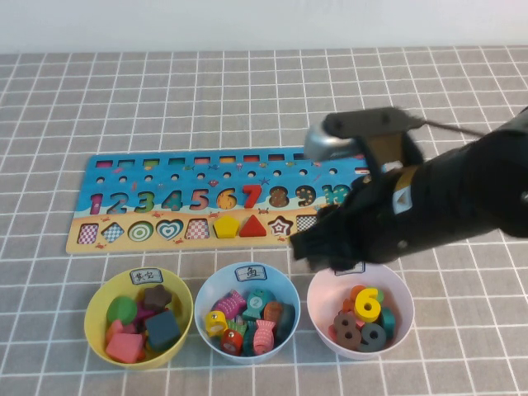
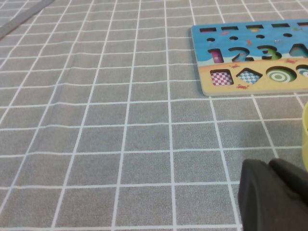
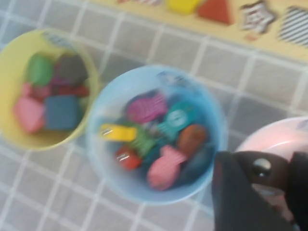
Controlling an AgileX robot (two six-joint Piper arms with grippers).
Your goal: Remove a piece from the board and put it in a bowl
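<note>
**A:** Where is the piece, and which arm has it?

**B:** Your right end effector [image 1: 323, 245] hangs over the gap between the board [image 1: 165, 177] and the bowls, just above the pink bowl's [image 1: 398, 285] far rim. In the right wrist view it is clamped on the piece [image 3: 262, 167], a dark speck with a pale dot, which is off the board and in the air.

**A:** Which way to the target?

**B:** In the high view the blue bowl [image 1: 200, 301] lies at about seven o'clock from that end effector, the next bowl along from the pink one. The right arm is clearly the nearer. I judge you need a short carry toward seven o'clock before you let go. Release here and the piece likely drops into the pink bowl or onto the worktop [image 1: 165, 99]. It is too small to read a long axis.

**A:** And the left arm?

**B:** Your left end effector [image 2: 272, 192] sits low over bare worktop toward the board's seven o'clock, jaws together on nothing.

**A:** Counts?

**B:** One board and three bowls: the yellow bowl [image 1: 92, 309], blue and pink, each already holding pieces.
</note>
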